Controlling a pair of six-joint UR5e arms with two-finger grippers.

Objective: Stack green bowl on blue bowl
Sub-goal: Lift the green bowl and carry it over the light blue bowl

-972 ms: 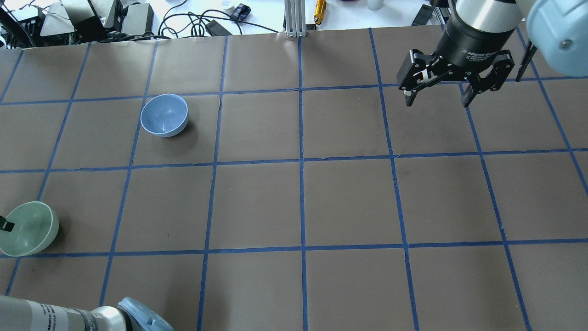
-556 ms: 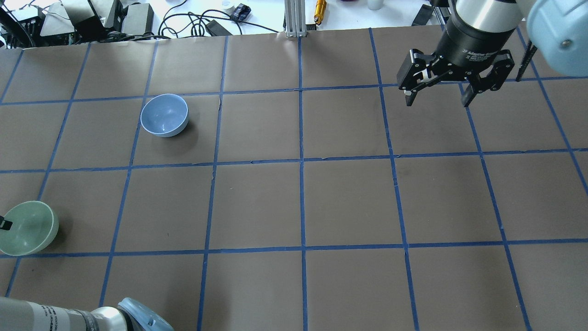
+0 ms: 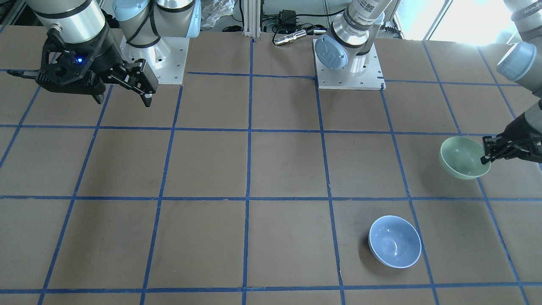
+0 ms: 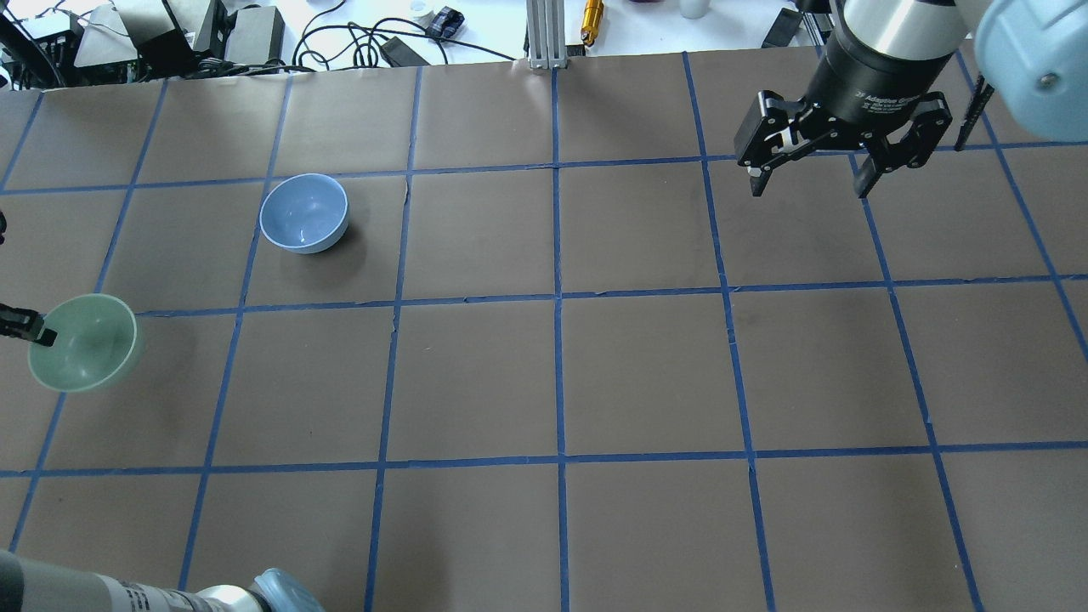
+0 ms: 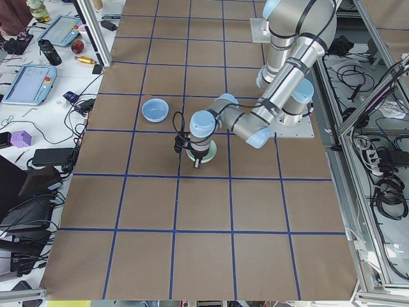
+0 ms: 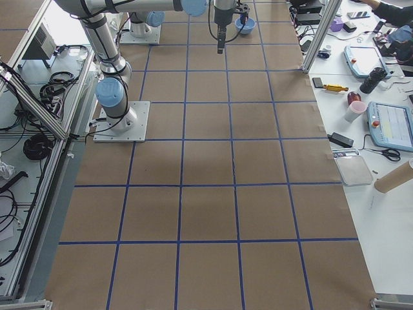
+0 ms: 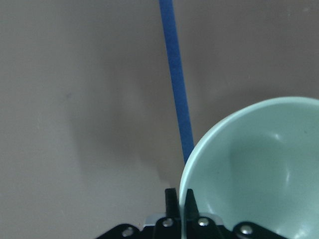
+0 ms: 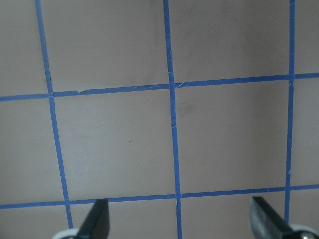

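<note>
Blue bowl [image 4: 303, 212]: it stands upright on the table [image 4: 646, 374], with its open side up and nothing inside it. Nothing touches it.
Green bowl [image 4: 82, 342]: it is well apart from the blue bowl, on the robot's left of it and closer to the robot. Its open side faces up. It hangs a little above the table, and its shadow falls on the paper beside it, not under it.
Left gripper [image 4: 44, 337]: it is at the side of the green bowl that is away from the blue bowl. The wrist view shows one finger [image 7: 171, 198] outside the rim and the other inside, pressed together on the wall of the bowl.
Right gripper [image 4: 809, 183]: it is far from the blue bowl, across the table on the robot's right. It hovers over bare paper, with its fingers [image 8: 94, 221] wide apart and nothing between them.
Table: brown paper divided into squares by blue tape [image 7: 174, 74].
</note>
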